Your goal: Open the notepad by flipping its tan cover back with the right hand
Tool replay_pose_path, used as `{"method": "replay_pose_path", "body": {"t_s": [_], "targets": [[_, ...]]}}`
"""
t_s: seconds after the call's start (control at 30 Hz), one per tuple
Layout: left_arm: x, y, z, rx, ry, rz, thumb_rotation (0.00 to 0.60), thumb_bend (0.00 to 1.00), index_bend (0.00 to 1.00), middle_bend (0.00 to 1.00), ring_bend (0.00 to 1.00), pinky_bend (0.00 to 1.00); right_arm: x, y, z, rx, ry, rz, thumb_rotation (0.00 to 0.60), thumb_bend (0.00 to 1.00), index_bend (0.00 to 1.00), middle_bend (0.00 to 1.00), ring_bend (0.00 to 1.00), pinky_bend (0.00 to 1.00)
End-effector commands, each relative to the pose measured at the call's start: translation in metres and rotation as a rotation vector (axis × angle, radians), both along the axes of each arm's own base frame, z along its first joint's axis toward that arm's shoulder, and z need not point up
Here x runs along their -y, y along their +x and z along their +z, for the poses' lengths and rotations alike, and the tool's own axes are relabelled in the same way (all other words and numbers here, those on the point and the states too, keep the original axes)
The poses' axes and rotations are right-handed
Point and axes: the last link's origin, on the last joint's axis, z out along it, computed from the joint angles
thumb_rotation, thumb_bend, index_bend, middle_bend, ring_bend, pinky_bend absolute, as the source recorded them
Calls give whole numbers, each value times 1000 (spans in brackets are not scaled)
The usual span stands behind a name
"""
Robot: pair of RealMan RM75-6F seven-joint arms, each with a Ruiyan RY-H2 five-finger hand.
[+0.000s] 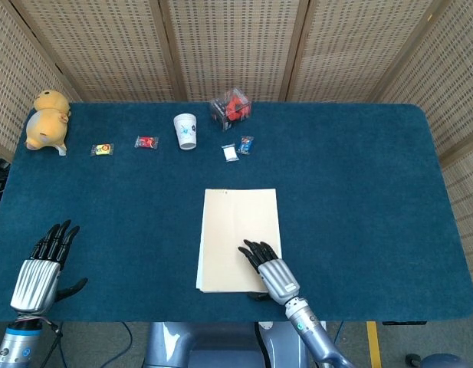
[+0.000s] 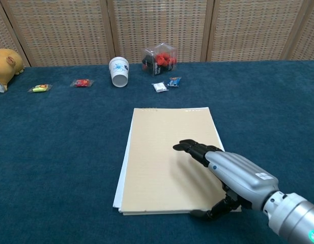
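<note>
Notepad tan cover shut, no legible writing, right robot hand flat, fingers extended, gripping nothing.

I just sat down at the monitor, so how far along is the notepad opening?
Done: the right hand has reached the notepad, fingers over the tan cover, thumb at its near edge. In hand: getting a hold of that edge; whether the cover is already gripped I cannot tell. Left: the flip itself, as the cover lies flat and closed. The left hand is open above the table.
</note>
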Motion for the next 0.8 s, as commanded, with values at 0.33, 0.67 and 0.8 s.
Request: {"method": "replay_pose_path", "body": {"t_s": [0.33,0.67,0.8], "targets": [[0,1,-1,-1,-1,-4,600,73,0,0,0,169,12,2,6,66,-88,6,600,586,113,0,0,0],[0,1,-1,2,2,-4,600,74,0,0,0,169,32,5,10,66,-105,-12,600,576,113,0,0,0],[0,0,-1,2,2,-2,600,74,0,0,0,169,47,9,17,61,-117,-17,600,555,117,0,0,0]]}}
